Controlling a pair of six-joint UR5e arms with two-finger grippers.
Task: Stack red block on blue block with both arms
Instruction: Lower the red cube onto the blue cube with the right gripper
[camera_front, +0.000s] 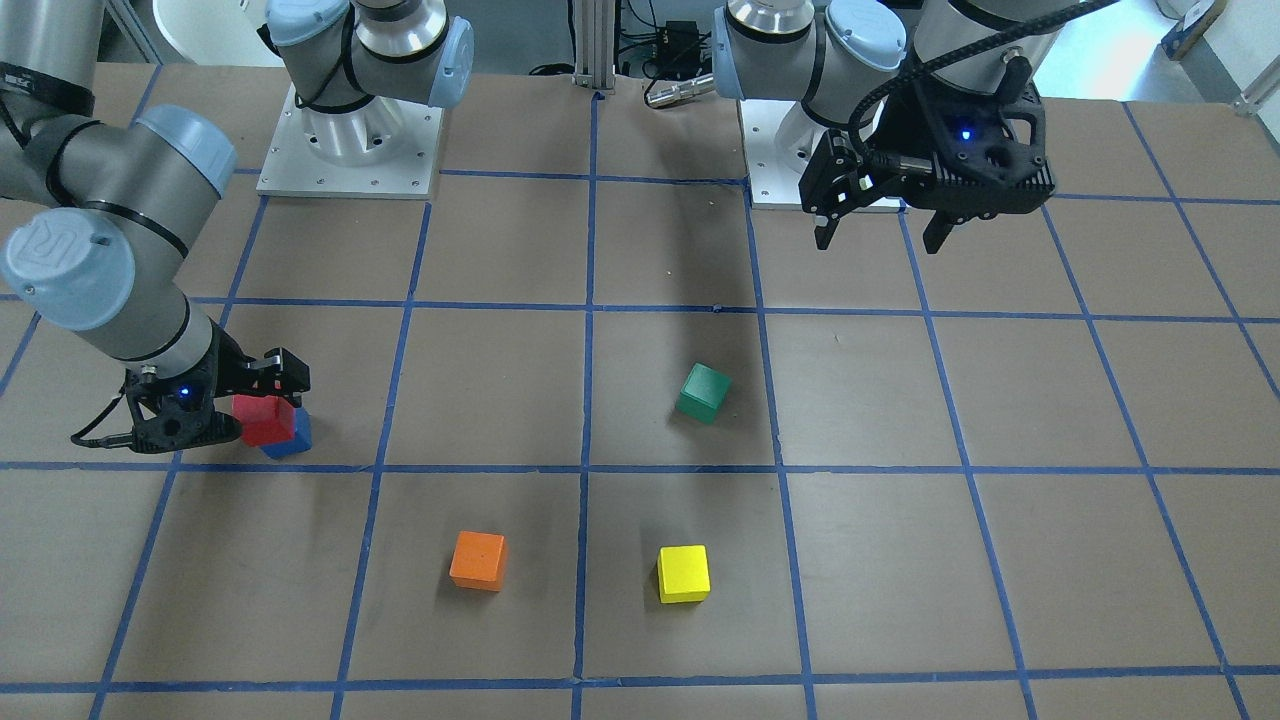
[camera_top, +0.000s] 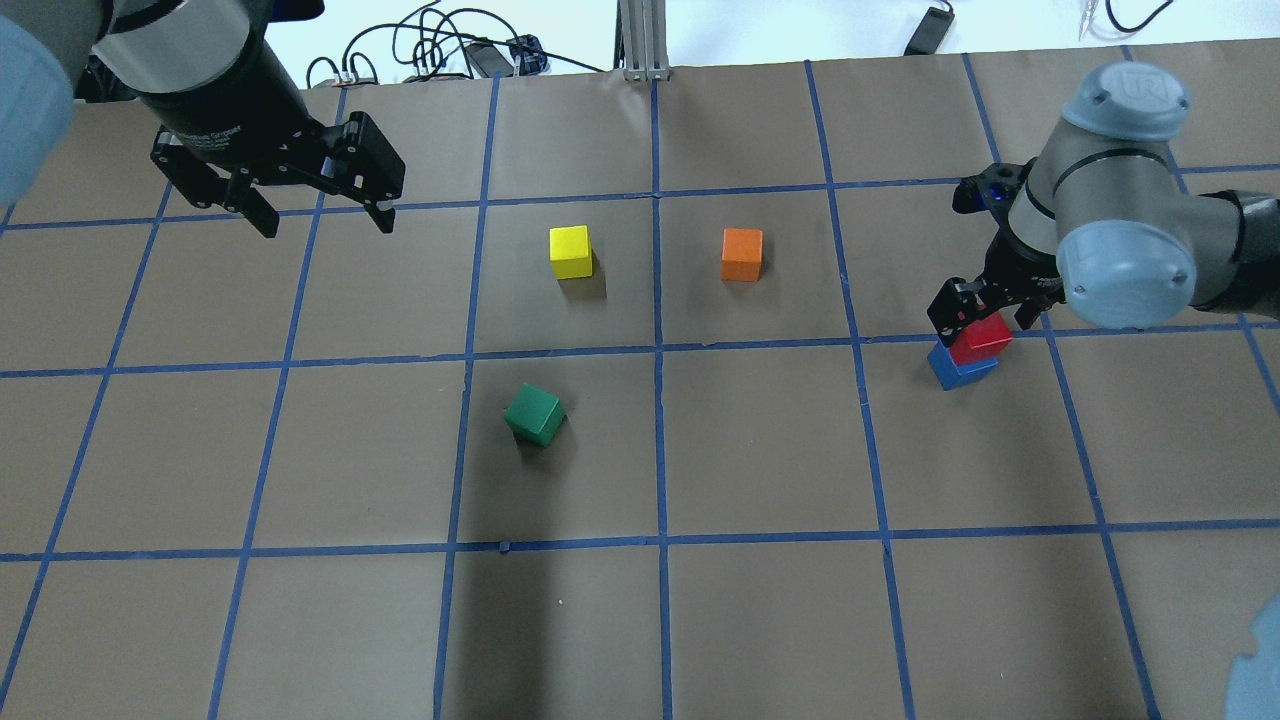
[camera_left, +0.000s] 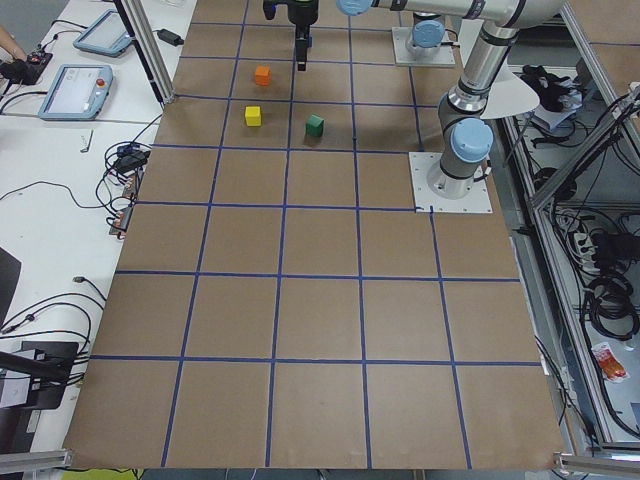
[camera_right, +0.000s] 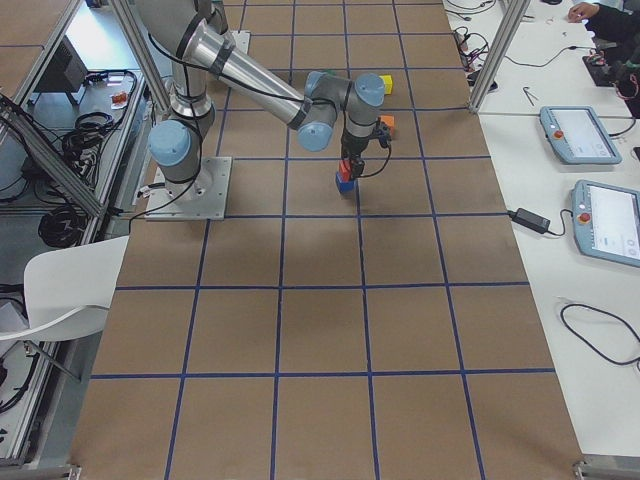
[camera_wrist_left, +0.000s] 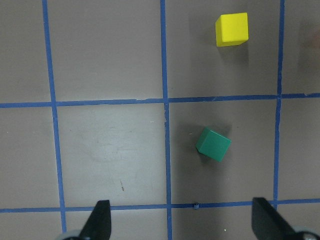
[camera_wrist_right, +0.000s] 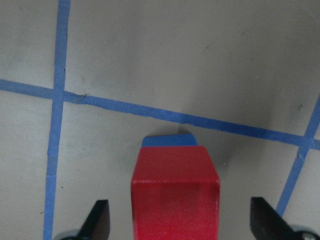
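The red block (camera_front: 263, 421) sits on top of the blue block (camera_front: 293, 441), slightly offset, at the table's right side (camera_top: 985, 336). My right gripper (camera_top: 987, 318) is low around the red block with its jaws open. In the right wrist view the red block (camera_wrist_right: 175, 200) stands between the fingers (camera_wrist_right: 97, 220) with a gap on each side, and the blue block (camera_wrist_right: 167, 141) peeks out behind it. My left gripper (camera_top: 326, 225) is open and empty, held high over the far left of the table; it also shows in the front view (camera_front: 878, 243).
A green block (camera_top: 535, 414) lies turned near the table's middle. A yellow block (camera_top: 570, 251) and an orange block (camera_top: 741, 254) stand further out. The brown table (camera_top: 760, 620) carries a blue tape grid.
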